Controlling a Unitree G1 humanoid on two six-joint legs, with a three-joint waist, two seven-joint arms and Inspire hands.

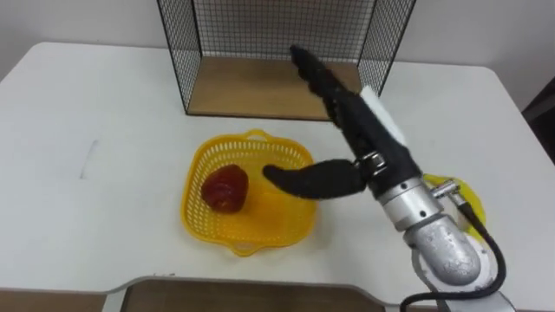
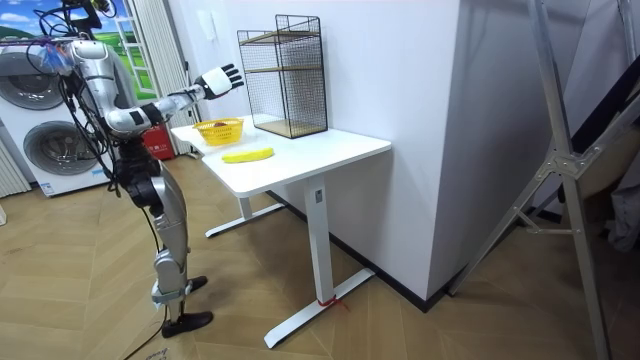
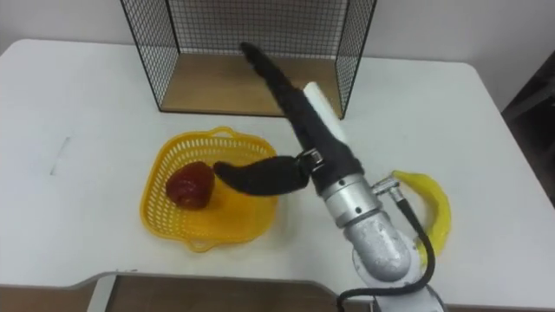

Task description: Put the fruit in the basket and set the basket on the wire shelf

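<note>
Fingers (image 1: 317,78) of right hand (image 1: 364,130) straight and pressed close together, directed toward wire shelf (image 1: 178,52); thumb (image 1: 308,182) spread wide to the robot's left, over yellow basket (image 1: 192,178). Nothing held. Hand raised above the table (image 1: 104,113), as confirmed in room view.

Hidden or unclear:
- Upper part of wire shelf cut off at top edge of both eye views.
- Right portion of basket interior partly covered by thumb.
- Banana (image 3: 434,208) partly behind the forearm; stem end not distinguishable.
- Fingertips overlapping wooden base (image 1: 251,91) of shelf; inside the shelf or short of it, not determinable from eye views.

Materials and shapes:
- Basket: yellow plastic lattice, shallow, wavy rim, roughly square with rounded corners.
- Shelf: black wire mesh walls, flat wooden floor, open toward the robot.
- Table: smooth white top.
- Red fruit (image 1: 225,188): rounded, glossy, dark red.

Position and orientation:
- Red fruit inside basket, left half, resting on the lattice floor; long axis not determinable.
- Banana on table, outside basket, right of the forearm; long axis roughly far-to-near, curve bulging to the right.
- Basket on table, just in front of shelf opening.
</note>
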